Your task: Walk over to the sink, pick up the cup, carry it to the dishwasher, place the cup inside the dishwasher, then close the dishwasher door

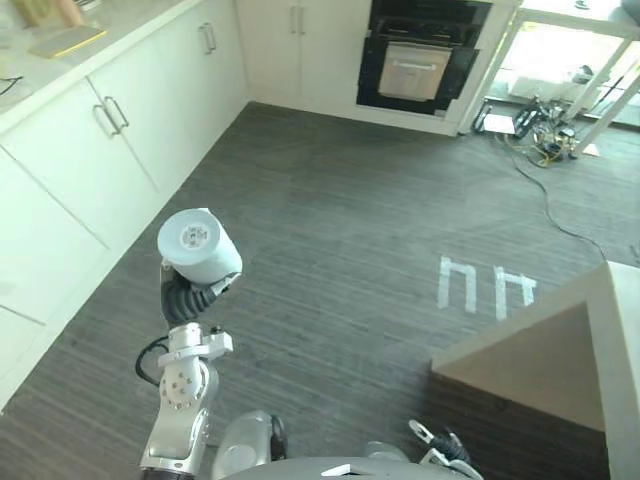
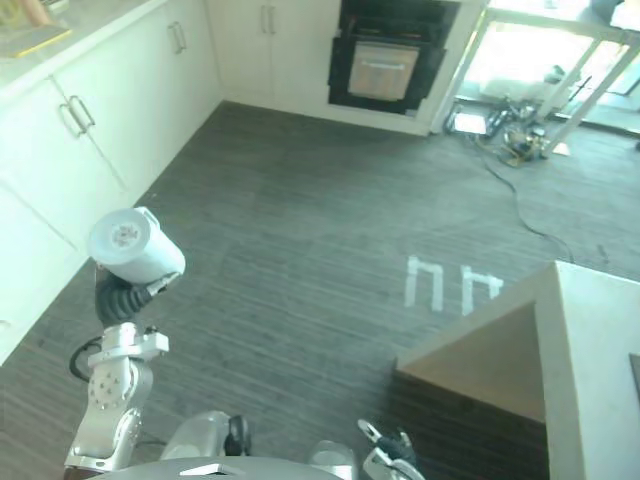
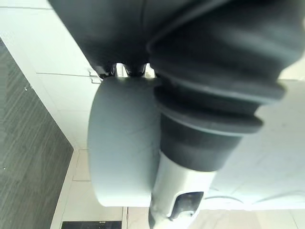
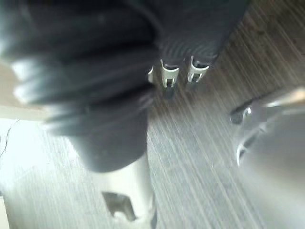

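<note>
in the lower left of the left eye view, the left hand (image 1: 183, 298) is raised over the dark striped floor (image 1: 350, 230) with the pale cup (image 1: 198, 245) in it. the cup is tipped so its round base faces up towards the camera. in the left wrist view the fingers (image 3: 128, 70) wrap over the far side of the cup and the thumb (image 3: 177, 191) presses the near side, so the hand is closed round the cup's body. that looks like a carrying grip, with the cup kept high and clear of the white cabinets (image 1: 120, 130) along the left edge.

the right hand (image 1: 440, 442) hangs low at the bottom right. it looks relaxed and holds nothing, presumably kept free for the door.

a black built-in oven (image 1: 415, 60) sits at top centre, white tape marks (image 1: 485, 288) lie on the floor at centre right, and a beige worktop (image 1: 620, 340) corner juts in from the right. i judge this to be the carry step, with the placing and the door-closing yet to come.
</note>
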